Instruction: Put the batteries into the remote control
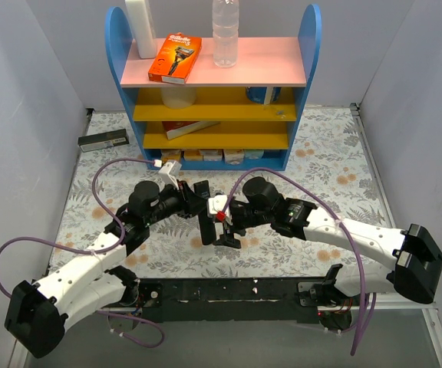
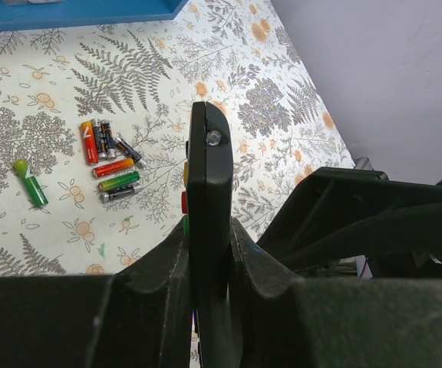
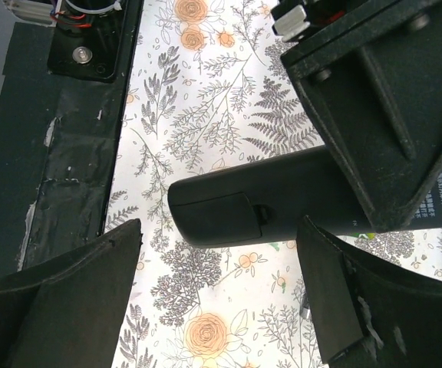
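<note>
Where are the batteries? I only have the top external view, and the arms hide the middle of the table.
Observer: The left wrist view shows the batteries clustered on the floral cloth, with one thin green object lying apart.
Operator: Is the battery cover off yet?
Observer: No. In the right wrist view the cover sits closed on the remote control.
Operator: Is the right hand gripping it?
Observer: No, the right hand is open, fingers spread wide.
</note>
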Robot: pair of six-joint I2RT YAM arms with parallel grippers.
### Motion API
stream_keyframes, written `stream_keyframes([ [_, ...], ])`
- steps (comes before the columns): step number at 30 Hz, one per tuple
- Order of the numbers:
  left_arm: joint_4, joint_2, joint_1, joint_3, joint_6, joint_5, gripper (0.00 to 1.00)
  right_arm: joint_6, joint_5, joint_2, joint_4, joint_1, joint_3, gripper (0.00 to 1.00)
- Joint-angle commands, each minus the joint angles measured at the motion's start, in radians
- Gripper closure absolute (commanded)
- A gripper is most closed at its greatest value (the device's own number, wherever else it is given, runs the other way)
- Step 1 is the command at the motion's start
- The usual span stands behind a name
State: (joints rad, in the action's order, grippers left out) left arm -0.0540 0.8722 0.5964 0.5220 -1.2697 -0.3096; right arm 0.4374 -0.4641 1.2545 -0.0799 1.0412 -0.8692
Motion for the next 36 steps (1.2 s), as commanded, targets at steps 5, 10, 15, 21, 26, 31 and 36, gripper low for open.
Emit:
stream_keyframes([
  [5,-0.040,0.027,-0.007,0.067,0.012,-0.017,1.00,0.035,-0.010,-0.003,0.022,0.006,-0.014,0.15],
  [10,-0.035,0.045,-0.007,0.079,-0.006,0.000,1.00,0.038,-0.016,0.005,0.015,0.008,-0.013,0.16],
  [15,-0.047,0.053,-0.007,0.085,-0.016,-0.011,1.00,0.050,-0.024,0.029,-0.006,0.008,-0.021,0.19],
  [21,-0.056,0.059,-0.007,0.087,-0.030,-0.011,1.00,0.070,-0.033,0.055,-0.040,0.013,-0.034,0.21],
  [26,-0.063,0.068,-0.007,0.090,-0.036,-0.016,1.00,0.080,-0.031,0.069,-0.044,0.017,-0.037,0.22],
  [31,-0.073,0.077,-0.007,0.088,-0.034,-0.029,1.00,0.090,-0.016,0.085,-0.054,0.020,-0.037,0.24],
  [36,-0.060,0.079,-0.009,0.084,-0.033,-0.026,1.00,0.061,0.077,0.039,0.064,0.019,0.021,0.21],
])
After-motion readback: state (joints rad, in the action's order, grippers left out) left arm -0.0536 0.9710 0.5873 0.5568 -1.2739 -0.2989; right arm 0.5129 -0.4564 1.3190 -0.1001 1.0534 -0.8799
